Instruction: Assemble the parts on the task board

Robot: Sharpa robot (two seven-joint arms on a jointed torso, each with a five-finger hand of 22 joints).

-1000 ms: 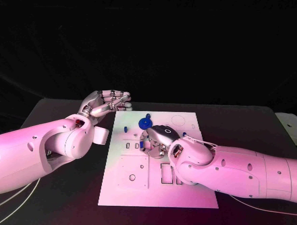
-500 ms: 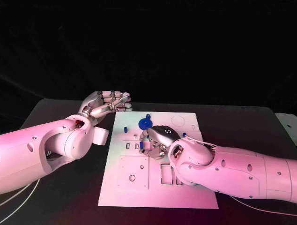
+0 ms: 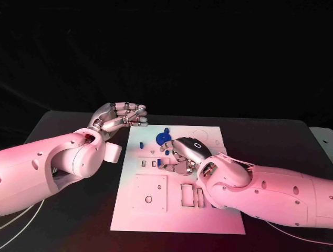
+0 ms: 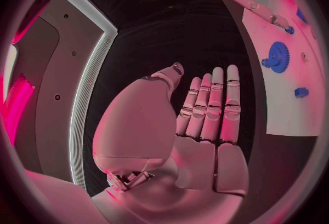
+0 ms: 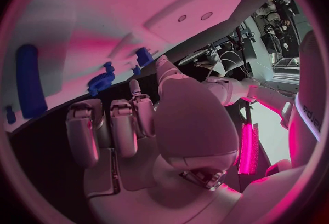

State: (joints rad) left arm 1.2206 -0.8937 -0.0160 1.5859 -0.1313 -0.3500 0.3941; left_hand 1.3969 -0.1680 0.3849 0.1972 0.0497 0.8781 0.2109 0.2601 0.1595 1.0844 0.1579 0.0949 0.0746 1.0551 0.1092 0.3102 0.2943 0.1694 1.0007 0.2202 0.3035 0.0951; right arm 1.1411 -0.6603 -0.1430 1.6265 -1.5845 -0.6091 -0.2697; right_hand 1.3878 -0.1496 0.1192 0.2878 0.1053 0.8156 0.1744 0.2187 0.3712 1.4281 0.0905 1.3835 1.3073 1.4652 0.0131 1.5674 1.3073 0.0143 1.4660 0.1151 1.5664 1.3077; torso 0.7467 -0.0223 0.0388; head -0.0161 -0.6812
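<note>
- Head view: white rectangular task board (image 3: 147, 210) lies centre frame on the black table (image 3: 288, 136). A small blue toothed gear wheel (image 3: 163, 138) sits near the board's upper edge, with a small blue peg (image 3: 166, 129) just above it. The silver right hand (image 3: 183, 156) hangs fingers-down over the board's middle, with blue showing at its fingertips; whether it grips a part I cannot tell. The silver left hand (image 3: 120, 116), upper left of the board, is off the plate, fingers nearly straight, nothing in them.
- Left wrist view: the left hand (image 4: 205, 120) shows fingers nearly straight, side by side, holding nothing. The gear (image 4: 277, 57) and a small blue block (image 4: 300, 92) lie at right, free on the board (image 4: 288, 109).
- Right wrist view: adds a long blue bar (image 5: 29, 84) at left, the gear (image 5: 101, 82) edge-on and a blue block (image 5: 143, 56); the right hand's (image 5: 130, 125) fingers are bent.
- Handling, judged: parts look light, rigid, smooth plastic, likely slippery; pinch the gear by its toothed rim.
</note>
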